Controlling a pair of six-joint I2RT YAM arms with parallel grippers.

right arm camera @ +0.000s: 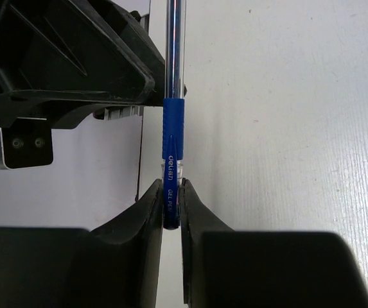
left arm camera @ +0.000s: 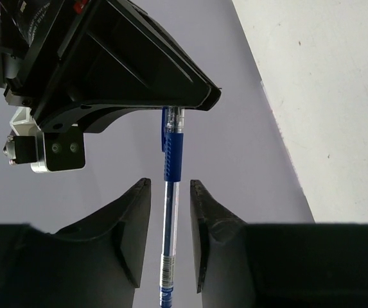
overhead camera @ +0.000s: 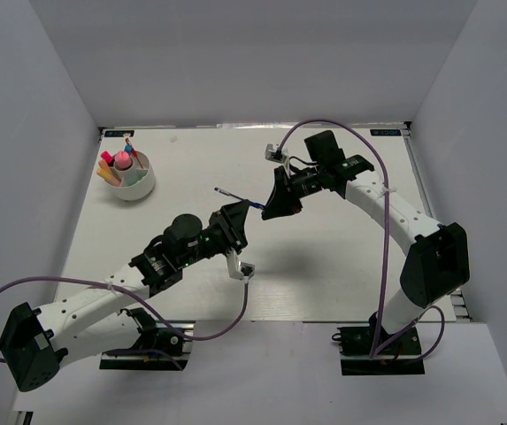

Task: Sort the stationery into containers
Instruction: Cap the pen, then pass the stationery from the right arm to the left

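A blue gel pen hangs in the air over the mid table, between my two grippers. My right gripper is shut on the capped end of the pen. My left gripper stands open around the clear barrel of the pen, with a gap on each side and neither finger touching it. The white bowl sits at the far left and holds a pink round-topped stick, an orange marker, a pink highlighter and a thin pen.
Grey walls close in the white table on the left, back and right. Purple cables loop from both arms near the front edge. The right gripper's black body fills the top of the left wrist view.
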